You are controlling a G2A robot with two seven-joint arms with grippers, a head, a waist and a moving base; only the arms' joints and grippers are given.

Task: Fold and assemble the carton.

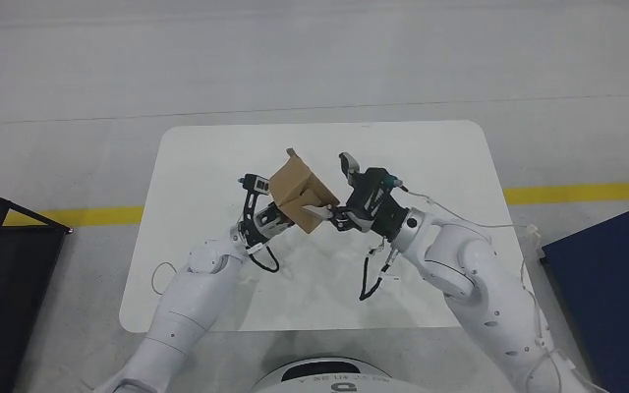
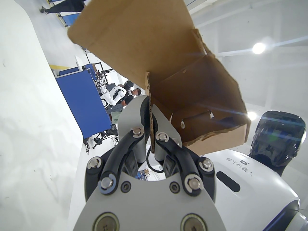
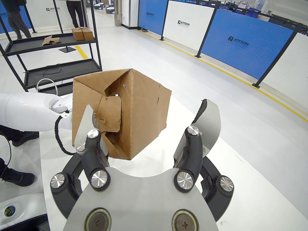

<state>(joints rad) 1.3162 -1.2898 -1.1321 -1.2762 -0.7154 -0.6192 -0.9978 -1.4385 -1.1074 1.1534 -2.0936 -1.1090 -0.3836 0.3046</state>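
A brown carton (image 1: 300, 187) is held in the air above the middle of the white table (image 1: 197, 285), tilted on one corner. My left gripper (image 1: 270, 208) is on its left side, shut on the edge of one cardboard wall (image 2: 150, 121); the carton (image 2: 168, 73) opens toward that camera, with one flap standing up. My right gripper (image 1: 332, 187) is open on the carton's right side. One of its fingers (image 3: 84, 121) lies against the partly folded bottom flaps of the carton (image 3: 139, 102), and the other stands free beside it. The left gripper (image 3: 61, 123) is partly hidden behind the carton.
A black cable (image 1: 373, 275) hangs from the right arm over the table. A dark cart (image 1: 25, 236) stands off the table's left edge and a blue partition (image 1: 595, 275) off its right. A black shelf rack (image 3: 60, 39) with cartons stands farther away.
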